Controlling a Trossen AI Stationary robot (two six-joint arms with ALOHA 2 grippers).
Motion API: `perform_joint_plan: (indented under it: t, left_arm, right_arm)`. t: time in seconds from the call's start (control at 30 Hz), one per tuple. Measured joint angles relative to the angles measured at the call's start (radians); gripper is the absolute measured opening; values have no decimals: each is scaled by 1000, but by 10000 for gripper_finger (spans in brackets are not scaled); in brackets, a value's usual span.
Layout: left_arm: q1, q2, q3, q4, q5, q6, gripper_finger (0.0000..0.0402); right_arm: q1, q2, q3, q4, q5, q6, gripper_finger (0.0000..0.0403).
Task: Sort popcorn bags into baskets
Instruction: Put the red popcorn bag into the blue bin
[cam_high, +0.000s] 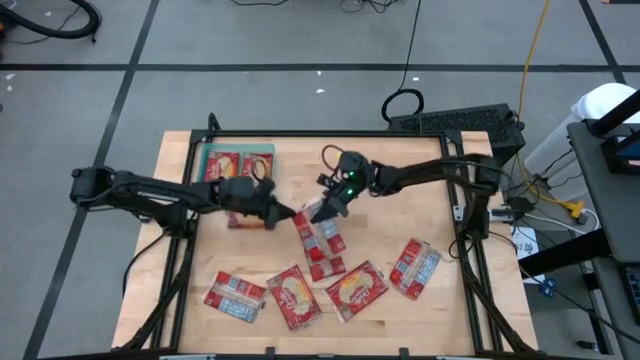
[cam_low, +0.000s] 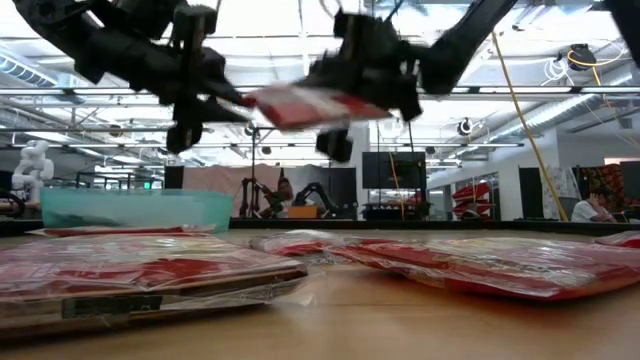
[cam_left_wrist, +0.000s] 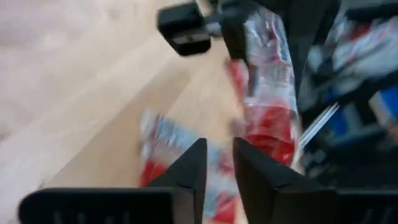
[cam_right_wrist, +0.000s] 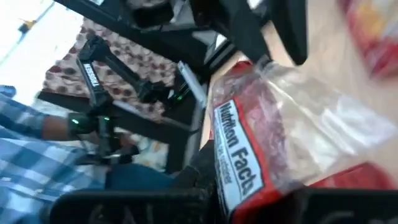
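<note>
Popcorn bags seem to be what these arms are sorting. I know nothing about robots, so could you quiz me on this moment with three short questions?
1. True or false: the teal basket has nothing in it.
2. Fill in: the raised popcorn bag is gripped by the ___ gripper.
3. In the right wrist view, the held bag's white panel reads: A) Nutrition Facts, B) Best Before, C) Open Here.

Key
1. False: red packets lie in it.
2. Right. The right gripper is shut on the bag's edge, while the left gripper is open beside it with nothing between its fingers.
3. A.
</note>
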Motion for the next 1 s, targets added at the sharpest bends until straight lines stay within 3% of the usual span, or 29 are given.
perform_joint_plan:
  t: [0.13,0.27,0.37,0.5,0.8,1.0]
  left_arm:
    - [63,-123,-1,5,-1,-126,114]
    - [130,-240,-1,-12,0,-317,129]
    - [186,-291,-1,-66,2,-548,130]
    - [238,-326,-1,35,4,-593,131]
    - [306,-273,-1,190,123,-775,133]
    - [296,-160,-1,349,130,-910,180]
  right_arm:
    - [-10,-162,2,-206,126,-172,6]
    - [-9,-322,2,-386,326,-387,9]
    - [6,-428,2,-417,465,-554,9]
    - [46,-516,2,-415,692,-743,10]
    - [195,-538,33,-424,1072,-1134,11]
    - [249,-484,38,-429,1149,-1381,11]
